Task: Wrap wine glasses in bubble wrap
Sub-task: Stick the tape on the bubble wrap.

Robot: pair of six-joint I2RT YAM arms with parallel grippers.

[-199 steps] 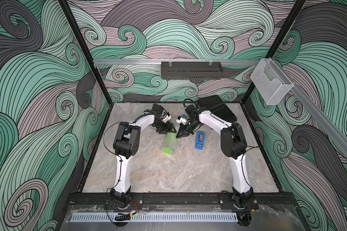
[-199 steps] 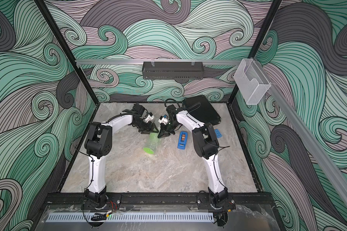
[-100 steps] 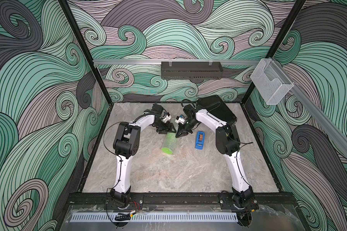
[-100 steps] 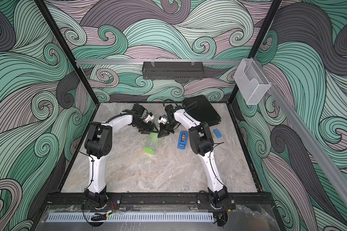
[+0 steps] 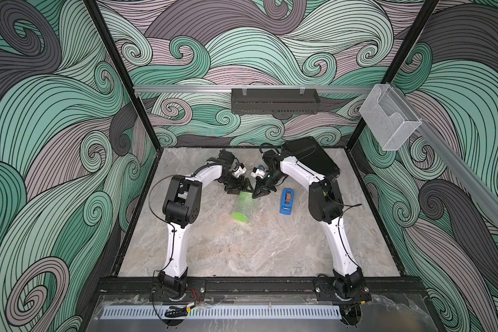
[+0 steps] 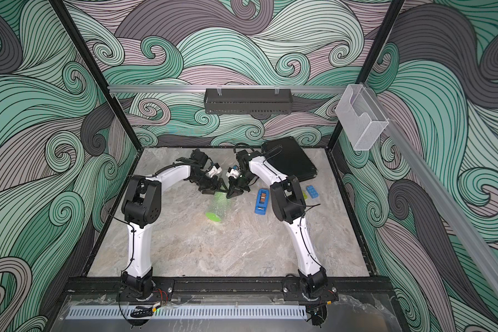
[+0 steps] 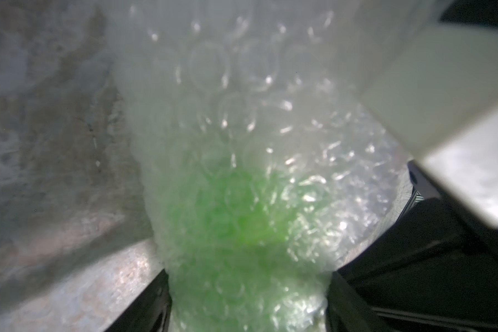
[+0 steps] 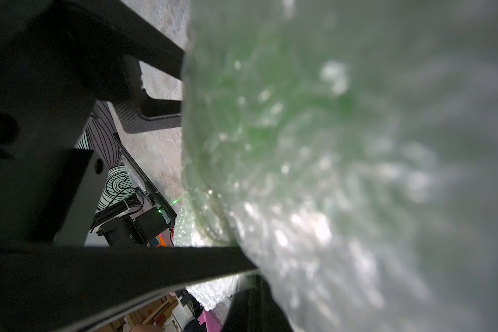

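The lime-green wine glass (image 5: 240, 216) lies on its side on the marble table, rolled inside the clear bubble wrap (image 5: 245, 202), with one green end (image 6: 213, 215) facing the front. At the bundle's far end, my left gripper (image 5: 240, 188) stands with its jaws wide. In the left wrist view the wrapped glass (image 7: 236, 218) fills the gap between its fingers (image 7: 153, 304). My right gripper (image 5: 258, 193) is shut beside it, pinching a fold of wrap (image 8: 213, 290) at its tips (image 8: 242, 276).
A blue tape dispenser (image 5: 285, 201) lies just right of the bundle. A black case (image 5: 311, 156) leans at the back right. A blue brick (image 6: 312, 191) sits beyond the right arm's elbow. A black rack (image 5: 273, 101) hangs on the back wall.
The right arm's elbow has swung a little to the left while its gripper stayed at the wrap. The bundle and the left arm have hardly moved.
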